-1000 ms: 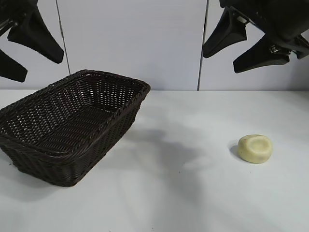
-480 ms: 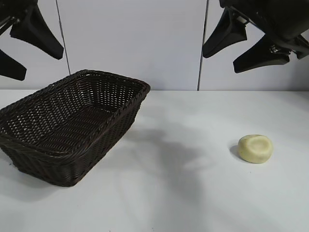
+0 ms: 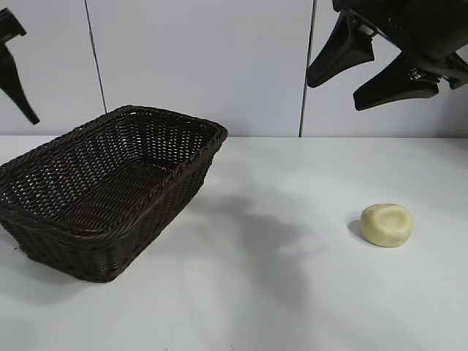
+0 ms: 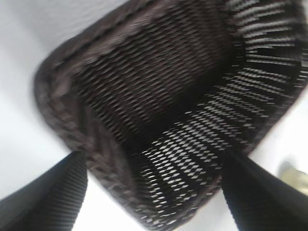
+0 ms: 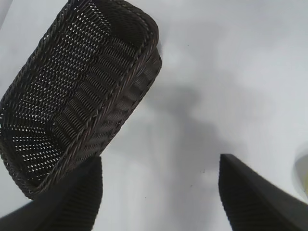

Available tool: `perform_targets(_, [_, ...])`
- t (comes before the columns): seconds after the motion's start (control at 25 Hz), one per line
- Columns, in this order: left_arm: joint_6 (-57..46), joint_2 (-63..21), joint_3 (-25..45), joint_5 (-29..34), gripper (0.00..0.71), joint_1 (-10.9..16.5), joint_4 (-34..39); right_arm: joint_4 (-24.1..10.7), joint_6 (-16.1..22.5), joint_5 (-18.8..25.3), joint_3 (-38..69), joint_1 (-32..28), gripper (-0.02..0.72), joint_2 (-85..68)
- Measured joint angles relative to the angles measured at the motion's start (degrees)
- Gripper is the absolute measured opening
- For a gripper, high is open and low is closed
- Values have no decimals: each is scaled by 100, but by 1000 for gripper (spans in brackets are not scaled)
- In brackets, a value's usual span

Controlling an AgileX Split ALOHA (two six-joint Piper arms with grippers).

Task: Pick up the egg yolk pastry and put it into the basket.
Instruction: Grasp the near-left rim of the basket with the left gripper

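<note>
White laminate is covering the bench [image 3: 292, 292], on which everything is being carried. Toward the left of the exterior view the basket [image 3: 110, 197] is being shown standing upright with nothing in it, its dark wicker sides flaring to a braided rim. The right end effector [image 3: 365, 69] is being held high at the upper right, above and behind the pastry, its jaws standing well apart with nothing gripped between them. The left end effector [image 4: 154, 192] is being seen only partly at the upper left edge of the exterior view; in its own wrist view its fingers are being shown spread wide over the basket, holding nothing. The egg yolk pastry [image 3: 387, 224] is lying alone on the bench at the right, well apart from the basket and untouched. The pick is judged as not yet begun: the approach is what is in hand. Next, the left end effector is being called on to descend to the basket's left side while the right one stays where it is.
</note>
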Motion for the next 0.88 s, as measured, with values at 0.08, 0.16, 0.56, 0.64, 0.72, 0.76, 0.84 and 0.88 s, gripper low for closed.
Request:
perform_targets(0.08, [-5, 0, 275, -308, 560, -32, -173, 0, 0, 0, 0, 0, 496, 0])
perform_targets(0.16, [-5, 0, 384, -530, 560, -44, -348, 0, 0, 0, 0, 0, 496, 0])
perform_targets(0.56, [-160, 0, 411, -1168, 560, -332, -584, 0, 0, 0, 0, 0, 496, 0])
perform_targets(0.64, [-333, 0, 411, -1351, 560, -384, -606, 0, 0, 0, 0, 0, 496, 0])
perform_targets(0.72, [-424, 86, 411, -1475, 560, -390, -606, 0, 0, 0, 0, 0, 496, 0])
perform_targets(0.76, [-438, 167, 411, -1489, 560, -390, -606, 0, 0, 0, 0, 0, 496, 0])
perform_targets(0.84, [-450, 419, 411, -1489, 560, -390, -606, 0, 0, -2, 0, 0, 496, 0])
perform_targets(0.88, [-450, 548, 411, -1503, 560, -390, -606, 0, 0, -7, 0, 0, 496, 0])
